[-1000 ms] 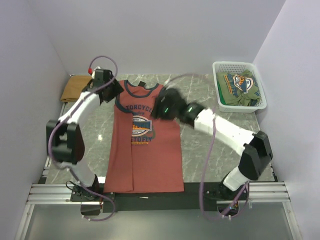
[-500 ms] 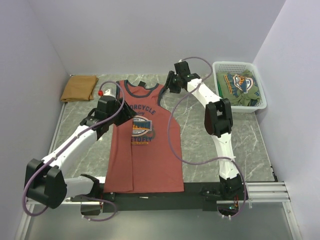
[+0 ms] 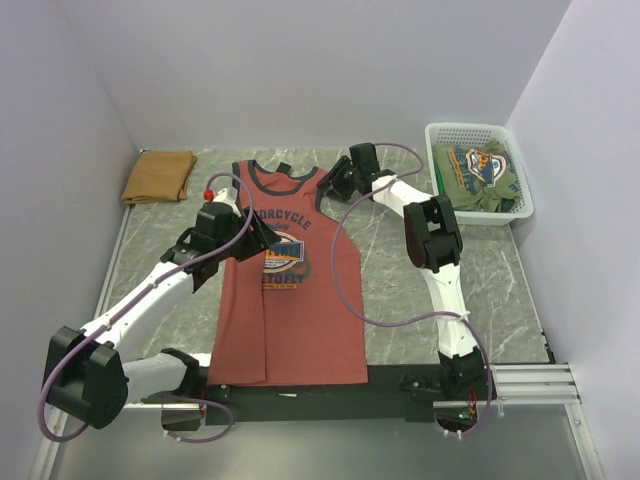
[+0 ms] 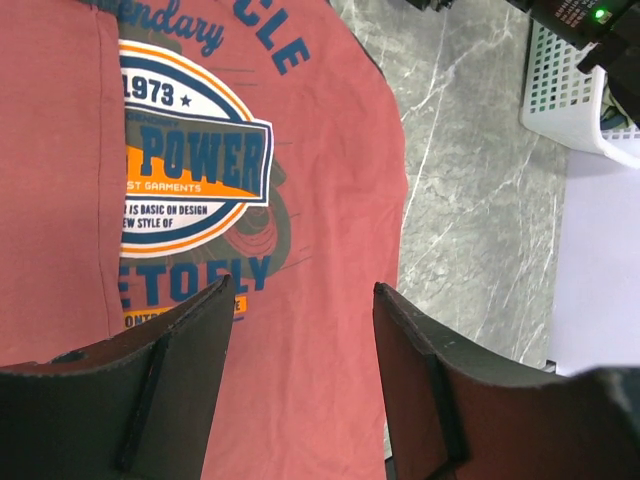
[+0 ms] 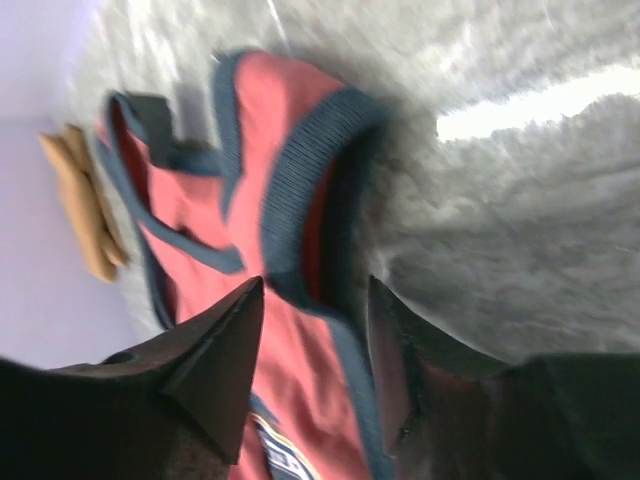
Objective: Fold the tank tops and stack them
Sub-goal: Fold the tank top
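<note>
Near edge: the rust-red tank top [image 3: 300,320] lies flat on the bench [image 3: 480,290], chest print [image 4: 190,170] up. Its hem runs along the bench's near edge, between the two arm bases. A lengthwise line runs up its left part from the hem; fold or crease, cannot tell.

Open room: bare bench on both sides of the red top, wider on the right arm's side. Walls close the bench at left, right and far end.

Left gripper [image 4: 302,288]: over the red top's chest, on the left arm's side of the print. Jaws spread apart, nothing between them; red cloth shows through the gap. Contact with the cloth: cannot tell.

Right gripper [image 5: 313,284]: farther back, at the red top's shoulder strap [image 5: 300,180] on the right arm's side. Jaws apart, nothing clamped. The dark-trimmed strap lies just beyond the fingertips, in line with the gap. Wrist view blurred; contact not readable.

Far end: the tan tank top [image 3: 158,175] lies folded in the far corner, left of the red top's neckline and well apart from it. The white basket [image 3: 470,127] stands in the opposite far corner and holds green printed cloth [image 3: 480,170].
</note>
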Tool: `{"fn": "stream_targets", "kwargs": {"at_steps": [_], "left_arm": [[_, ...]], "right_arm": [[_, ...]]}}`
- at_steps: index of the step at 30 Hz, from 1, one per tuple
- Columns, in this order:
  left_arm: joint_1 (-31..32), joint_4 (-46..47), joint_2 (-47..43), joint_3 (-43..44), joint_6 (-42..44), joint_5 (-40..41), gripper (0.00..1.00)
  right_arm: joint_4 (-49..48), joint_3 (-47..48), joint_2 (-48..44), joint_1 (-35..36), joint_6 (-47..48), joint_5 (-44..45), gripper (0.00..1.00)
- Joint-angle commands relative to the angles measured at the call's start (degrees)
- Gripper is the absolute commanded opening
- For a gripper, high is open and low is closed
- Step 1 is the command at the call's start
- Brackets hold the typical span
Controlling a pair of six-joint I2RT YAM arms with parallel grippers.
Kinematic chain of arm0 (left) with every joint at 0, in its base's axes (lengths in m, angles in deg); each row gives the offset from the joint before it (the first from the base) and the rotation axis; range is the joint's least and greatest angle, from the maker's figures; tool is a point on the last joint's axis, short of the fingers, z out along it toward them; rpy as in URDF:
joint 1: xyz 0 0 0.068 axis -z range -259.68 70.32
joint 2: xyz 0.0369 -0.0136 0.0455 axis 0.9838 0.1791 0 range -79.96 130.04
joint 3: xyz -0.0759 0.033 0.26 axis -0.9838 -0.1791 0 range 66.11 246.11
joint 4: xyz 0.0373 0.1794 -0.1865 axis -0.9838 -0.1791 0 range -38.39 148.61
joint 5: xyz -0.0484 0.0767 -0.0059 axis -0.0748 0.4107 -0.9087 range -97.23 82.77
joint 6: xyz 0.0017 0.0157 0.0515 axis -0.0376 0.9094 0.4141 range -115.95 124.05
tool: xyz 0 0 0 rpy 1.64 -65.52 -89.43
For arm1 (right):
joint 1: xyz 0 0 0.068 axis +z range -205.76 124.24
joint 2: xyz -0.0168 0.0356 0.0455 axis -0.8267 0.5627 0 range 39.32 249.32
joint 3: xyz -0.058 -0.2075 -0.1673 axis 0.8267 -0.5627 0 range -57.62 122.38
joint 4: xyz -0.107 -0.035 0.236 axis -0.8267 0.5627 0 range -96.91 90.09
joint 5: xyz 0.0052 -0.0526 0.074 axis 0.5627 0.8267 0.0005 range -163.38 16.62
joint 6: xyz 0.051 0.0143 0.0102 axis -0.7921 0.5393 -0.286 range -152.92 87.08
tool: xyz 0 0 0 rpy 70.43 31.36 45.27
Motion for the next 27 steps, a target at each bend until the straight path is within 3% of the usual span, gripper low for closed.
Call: {"fn": "stream_targets", "kwargs": {"at_steps": [1, 8, 9, 12, 17, 27], "left_arm": [[0.2, 2.8, -0.5, 0.2, 1.2, -1.6, 0.63], [0.4, 3.8, -0.3, -0.1, 1.1, -4.1, 0.61], [0.4, 3.9, -0.1, -0.1, 1.1, -4.2, 0.61], [0.5, 3.4, 0.4, 0.4, 1.5, -4.9, 0.61], [0.7, 3.2, 0.8, 1.5, 2.2, -6.2, 0.61], [1.1, 5.0, 5.1, 1.8, 2.9, -9.8, 0.60]], "right_arm": [[-6.8, 0.6, 0.5, 0.1, -6.6, 1.9, 0.52], [-4.2, 7.7, 3.4, -0.1, -7.5, 7.0, 0.41], [-2.4, 10.0, 4.3, -0.1, -7.0, 7.3, 0.28], [2.5, 17.9, 8.0, -0.3, -5.6, 8.2, 0.15], [0.9, 18.8, 8.2, -1.4, -2.5, 9.5, 0.03], [1.5, 21.1, 4.5, -3.5, 16.8, 16.5, 0.01]]}}
